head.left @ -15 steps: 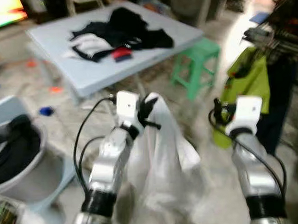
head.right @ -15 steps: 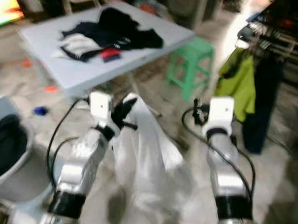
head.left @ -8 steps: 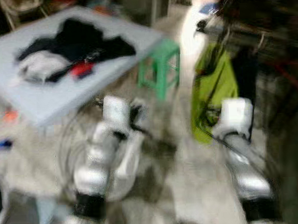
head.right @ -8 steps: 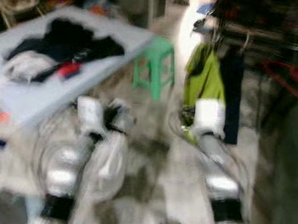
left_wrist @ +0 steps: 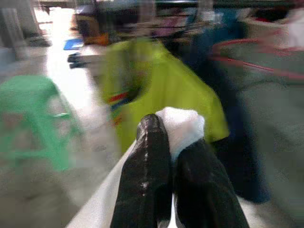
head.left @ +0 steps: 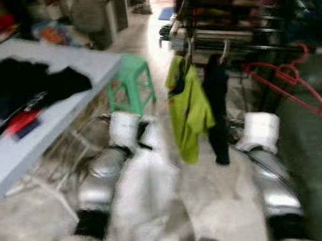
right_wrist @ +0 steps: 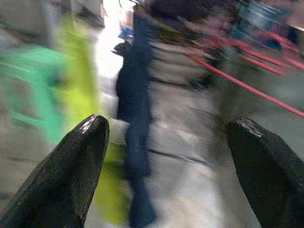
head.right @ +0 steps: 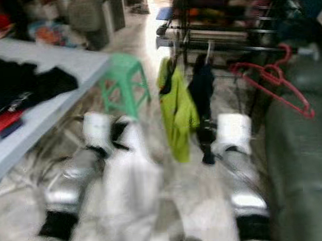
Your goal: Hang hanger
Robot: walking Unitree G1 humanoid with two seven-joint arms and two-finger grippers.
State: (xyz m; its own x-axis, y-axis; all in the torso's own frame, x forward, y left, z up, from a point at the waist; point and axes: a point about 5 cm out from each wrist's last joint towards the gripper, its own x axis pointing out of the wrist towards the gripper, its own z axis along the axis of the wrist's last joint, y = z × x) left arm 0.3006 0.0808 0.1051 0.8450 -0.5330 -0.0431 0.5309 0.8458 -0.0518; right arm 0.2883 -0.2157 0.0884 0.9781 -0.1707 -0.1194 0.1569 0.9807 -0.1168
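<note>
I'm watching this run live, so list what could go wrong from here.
1. The left gripper is pinched on a long white garment that trails low; it may drag or snag underfoot.
2. The rack already holds a green shirt and a dark garment, so little free rail.
3. The open right gripper could catch the red hangers.

White garment (head.left: 146, 191) — blurred — hangs pinched in the left gripper (left_wrist: 166, 137).

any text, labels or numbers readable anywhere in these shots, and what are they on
None can be read; the views are motion-blurred.
Lime-green garment: coloured stripes near its collar, no letters legible.
Clothes on the table: a red patch, too blurred to tell if it is a label.
White garment in the left gripper: no print visible.
</note>
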